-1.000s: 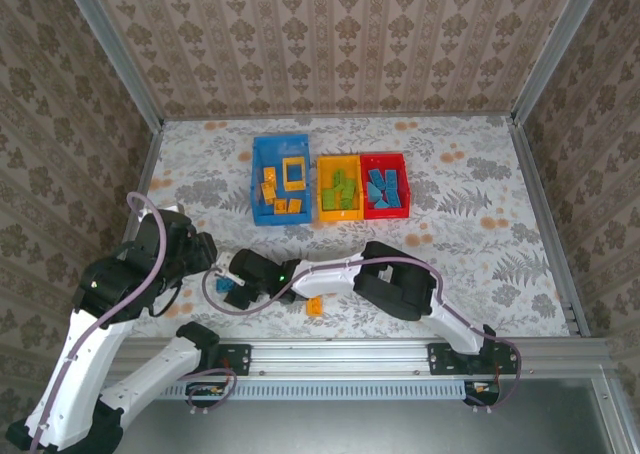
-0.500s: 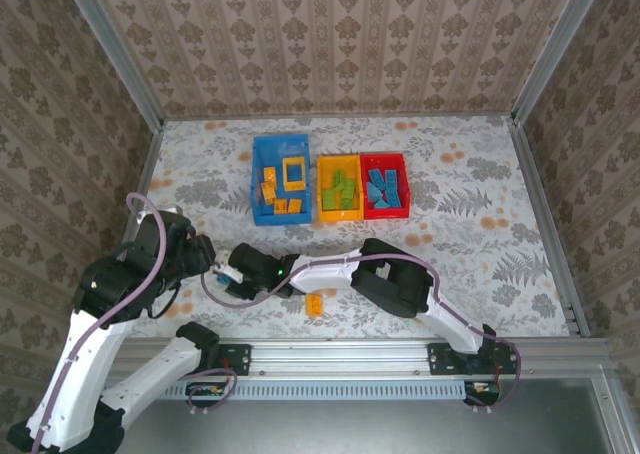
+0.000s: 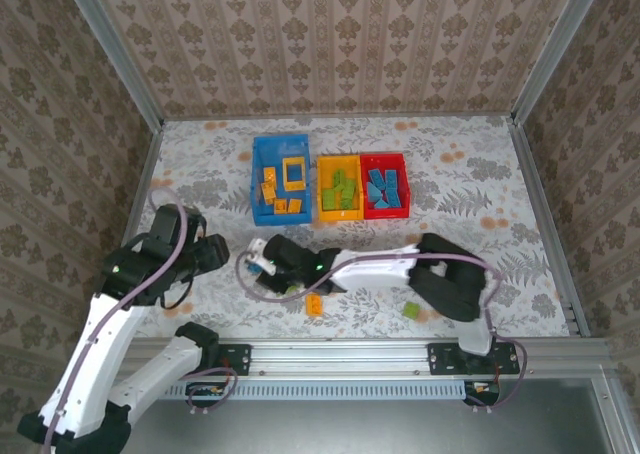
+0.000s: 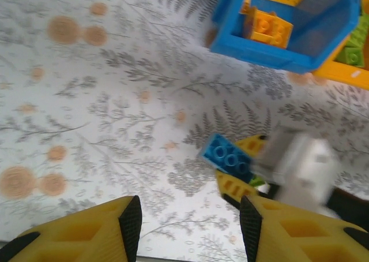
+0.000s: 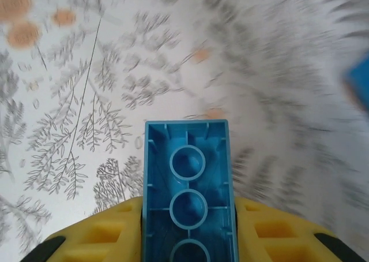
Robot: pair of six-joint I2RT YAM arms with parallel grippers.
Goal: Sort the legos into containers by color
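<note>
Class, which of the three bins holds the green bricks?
The yellow bin, the middle one; the blue bin holds orange bricks, the red bin blue bricks.

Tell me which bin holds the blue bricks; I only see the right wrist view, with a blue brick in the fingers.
Observer: The red bin, rightmost of the three, holds the blue bricks.
Operator: Any bricks unsorted?
Observer: At least an orange brick and a green brick lie outside the bins.
Operator: And the left gripper?
Observer: The left gripper is open, nothing between its jaws.
</note>
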